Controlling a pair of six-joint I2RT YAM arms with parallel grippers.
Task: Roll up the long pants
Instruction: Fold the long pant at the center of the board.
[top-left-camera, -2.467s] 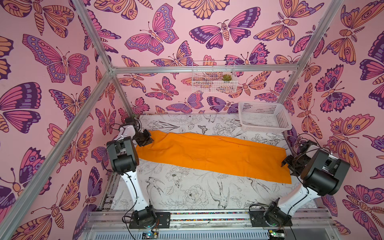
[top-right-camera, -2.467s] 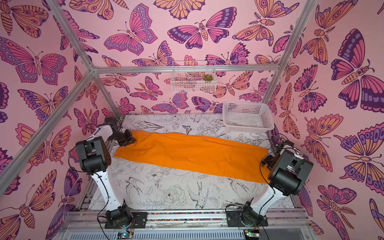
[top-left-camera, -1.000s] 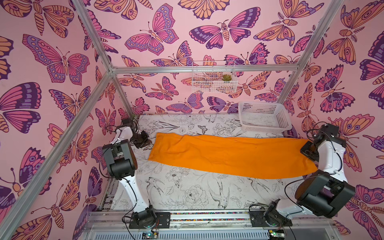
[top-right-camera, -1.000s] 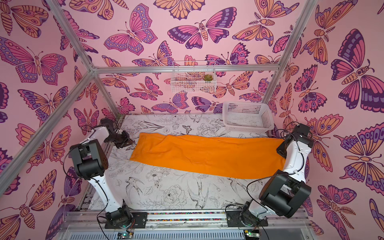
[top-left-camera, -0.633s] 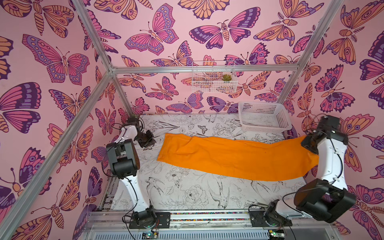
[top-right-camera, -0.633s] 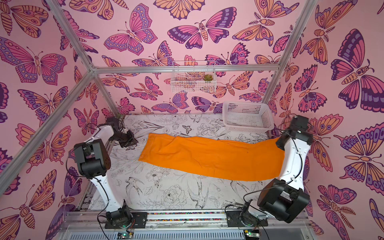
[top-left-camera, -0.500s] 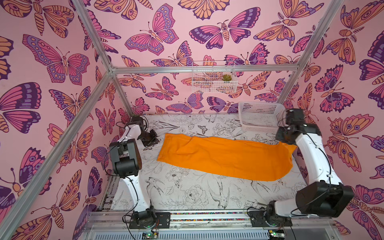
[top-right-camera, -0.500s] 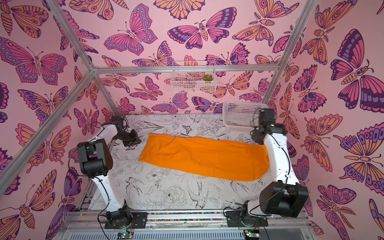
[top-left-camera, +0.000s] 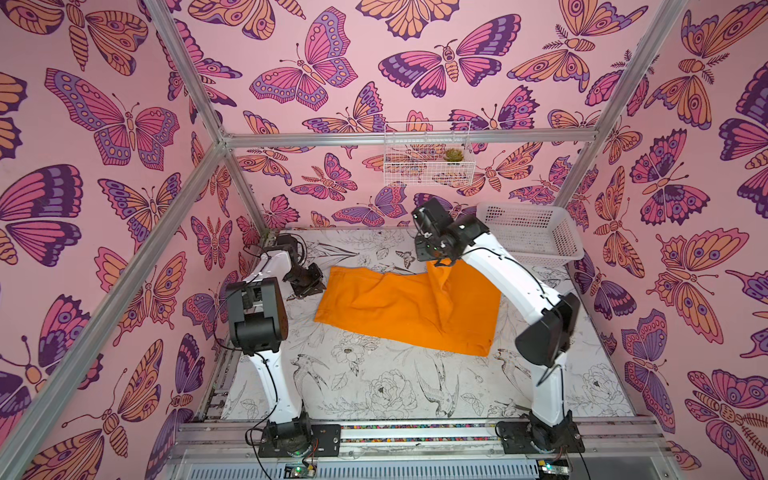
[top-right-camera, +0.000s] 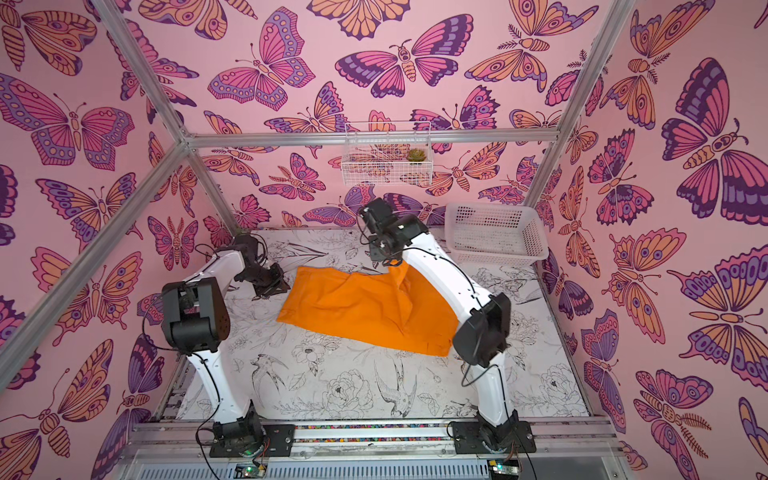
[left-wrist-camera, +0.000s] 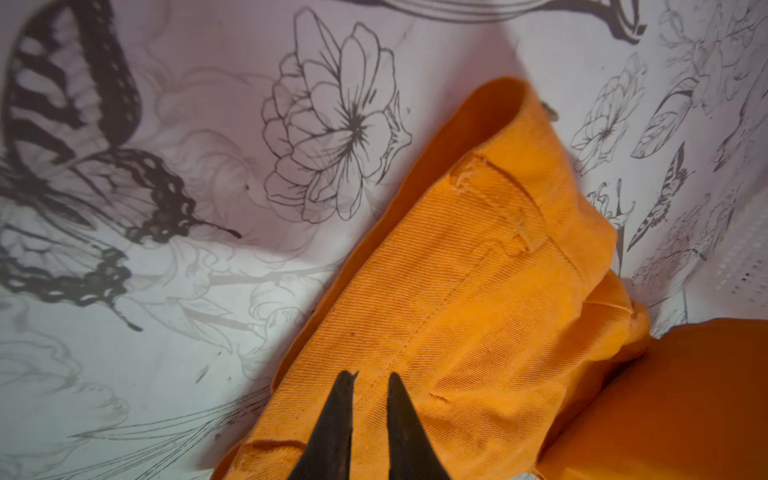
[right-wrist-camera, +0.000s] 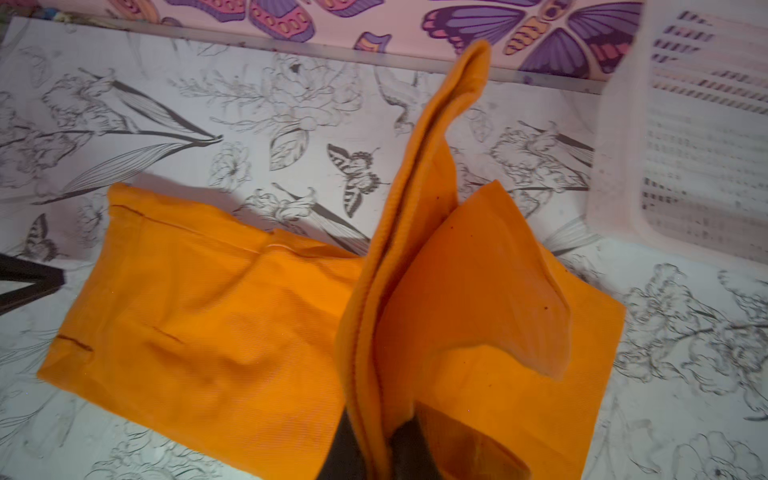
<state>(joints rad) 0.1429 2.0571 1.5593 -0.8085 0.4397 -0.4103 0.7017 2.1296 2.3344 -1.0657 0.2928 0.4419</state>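
Observation:
The long pants (top-left-camera: 395, 307) are plain bright orange and lie across the middle of the table in both top views, doubled over on themselves. My right gripper (top-left-camera: 436, 261) hangs above their far edge, shut on the leg end, which rises in a peak to it. In the right wrist view that edge (right-wrist-camera: 415, 208) stands up between the fingers (right-wrist-camera: 345, 453). My left gripper (top-left-camera: 318, 286) sits low at the waist end. In the left wrist view its fingers (left-wrist-camera: 340, 415) stand a narrow gap apart, not holding the waist cloth (left-wrist-camera: 478, 270).
A white plastic basket (top-left-camera: 540, 255) stands at the back right corner of the table, just behind the right arm. On the back wall hangs a wire shelf (top-left-camera: 428, 166) holding a small plant. The table (top-left-camera: 374, 395) has a flower print.
My right gripper has swung the leg end up from the far right and leftward over the pants, so they lie about half as long. The waist end and left gripper slid slightly right.

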